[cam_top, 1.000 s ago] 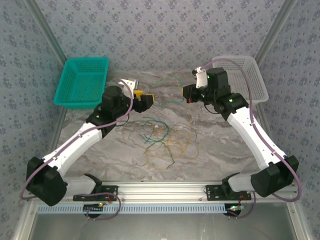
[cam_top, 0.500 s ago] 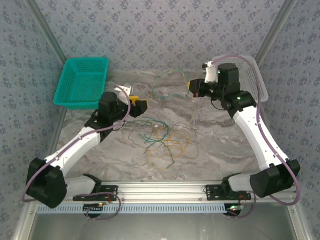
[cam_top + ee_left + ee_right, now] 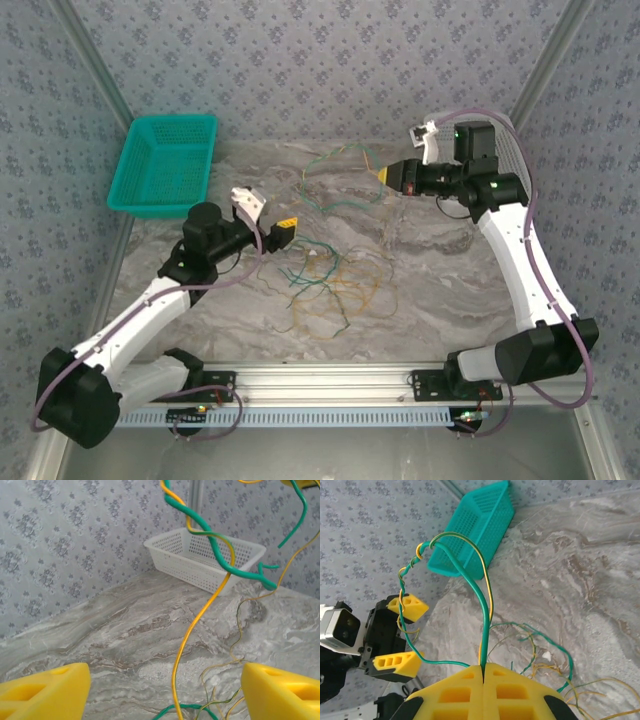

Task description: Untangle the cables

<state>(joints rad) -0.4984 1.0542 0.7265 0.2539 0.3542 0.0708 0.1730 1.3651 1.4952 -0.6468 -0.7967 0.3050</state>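
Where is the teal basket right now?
In the top view, the teal basket sits at the far left corner of the table, beyond and left of the left gripper.

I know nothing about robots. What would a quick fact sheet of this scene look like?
setting: marbled table, teal basket back left, white basket back right
cables: loose green and orange tangle mid-table
right gripper: shut on a twisted green-and-yellow strand, lifted off the table
left gripper: open, a yellow wire hanging between its fingers
job status: cables not yet separated
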